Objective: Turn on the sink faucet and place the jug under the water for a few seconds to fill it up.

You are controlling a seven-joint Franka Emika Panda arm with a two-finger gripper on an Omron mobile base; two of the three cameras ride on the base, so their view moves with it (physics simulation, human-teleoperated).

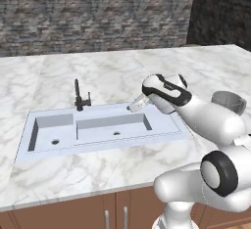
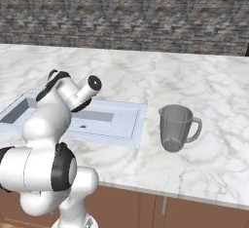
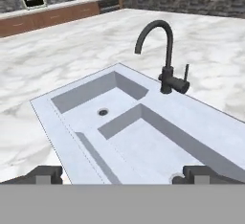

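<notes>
The black gooseneck sink faucet [image 1: 78, 96] [image 3: 163, 58] stands at the sink's back rim, its short lever [image 3: 185, 72] sticking up to one side. No water runs from its spout. The pale double sink [image 1: 162, 131] [image 2: 127, 130] [image 3: 52, 122] is set in the marble counter. My gripper [image 1: 134, 107] [image 3: 123, 175] hovers over the right end of the sink, facing the faucet, open with nothing between its fingertips [image 3: 45, 174]. The translucent grey jug [image 2: 175, 127] [image 1: 229, 101] stands upright on the counter right of the sink, apart from the gripper and partly behind my arm in the left base view.
Marble counter [image 1: 117, 71] runs all around the sink, with a brick wall [image 1: 98, 12] behind it. Wooden cabinet doors [image 1: 115, 213] sit below the front edge. A far counter with wooden cabinets [image 3: 52, 17] shows in the hand view.
</notes>
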